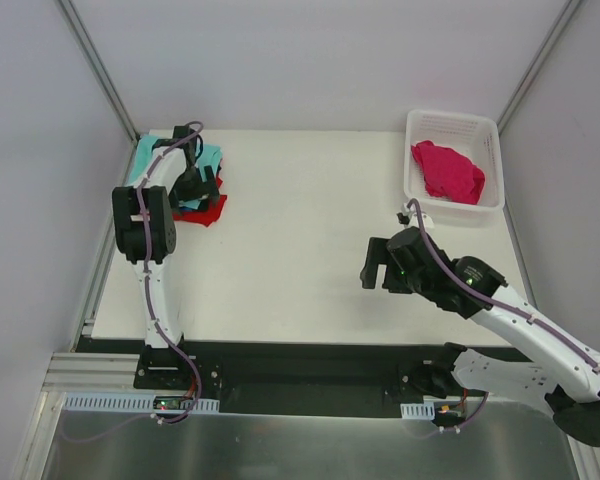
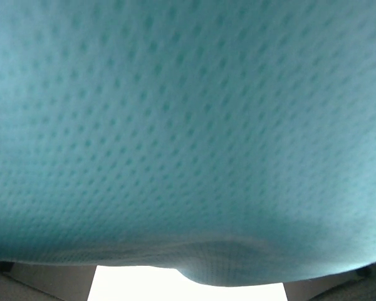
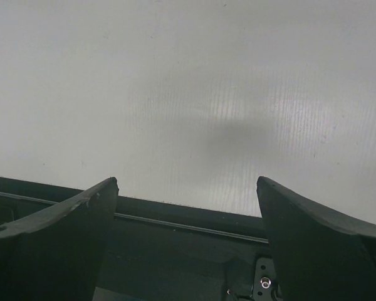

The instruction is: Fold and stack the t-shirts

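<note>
A pile of t-shirts lies at the table's far left: a mint-teal one [image 1: 144, 160], a red one [image 1: 210, 211] poking out below, and a dark one between them. My left gripper [image 1: 194, 186] is down on this pile. In the left wrist view, teal cloth [image 2: 188, 125] fills almost the whole picture, and only dark finger corners [image 2: 1, 266] show at the bottom edges, far apart. A magenta-pink t-shirt [image 1: 446, 170] sits crumpled in the white basket [image 1: 453, 116]. My right gripper [image 1: 374, 266] [image 3: 188, 185] hangs open over bare table with nothing between its fingers.
The white lattice basket stands at the far right corner, close to the right wall. A black rail [image 3: 175, 216] runs along the table's near edge below the right gripper. White enclosure walls close in the back and both sides.
</note>
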Motion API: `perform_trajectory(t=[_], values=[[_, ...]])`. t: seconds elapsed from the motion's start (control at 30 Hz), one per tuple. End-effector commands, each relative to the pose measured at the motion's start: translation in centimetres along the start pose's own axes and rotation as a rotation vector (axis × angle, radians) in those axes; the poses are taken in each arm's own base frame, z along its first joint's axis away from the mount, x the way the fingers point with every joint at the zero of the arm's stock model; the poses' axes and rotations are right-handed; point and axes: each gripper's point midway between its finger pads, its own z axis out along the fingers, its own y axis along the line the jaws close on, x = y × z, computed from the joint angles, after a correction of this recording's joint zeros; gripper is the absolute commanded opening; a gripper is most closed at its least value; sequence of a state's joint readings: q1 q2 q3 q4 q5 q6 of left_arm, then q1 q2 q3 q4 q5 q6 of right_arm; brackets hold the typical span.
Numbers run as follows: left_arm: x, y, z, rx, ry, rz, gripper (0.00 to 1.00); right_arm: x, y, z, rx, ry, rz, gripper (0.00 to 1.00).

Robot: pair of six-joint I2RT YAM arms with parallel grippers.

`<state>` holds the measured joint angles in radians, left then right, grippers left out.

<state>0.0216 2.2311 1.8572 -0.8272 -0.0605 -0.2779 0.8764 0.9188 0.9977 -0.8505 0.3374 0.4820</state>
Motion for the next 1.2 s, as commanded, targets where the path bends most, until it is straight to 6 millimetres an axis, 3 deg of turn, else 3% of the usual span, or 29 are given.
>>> perform_trajectory(t=[0.0, 0.47, 0.73, 1.17], values=[[-2.4, -0.5, 1.0, 0.037, -0.055, 0.014, 0.99, -0.1, -1.1, -0.3, 0.034, -0.009, -0.011, 0.96], [-9.3, -1.3, 0.4, 0.054, -0.222, 0.028, 0.99, 0.4, -2.7, -0.7, 0.064, 0.000, -0.014, 0.96], [-11.7, -0.8, 0.3, 0.054, -0.300, 0.036, 0.99, 0.1, -2.4, -1.4, 0.045, -0.002, -0.014, 0.96], [-14.8, -2.0, 0.0, 0.117, -0.412, 0.057, 0.99, -0.2, -2.8, -2.9, 0.037, -0.017, -0.002, 0.96]])
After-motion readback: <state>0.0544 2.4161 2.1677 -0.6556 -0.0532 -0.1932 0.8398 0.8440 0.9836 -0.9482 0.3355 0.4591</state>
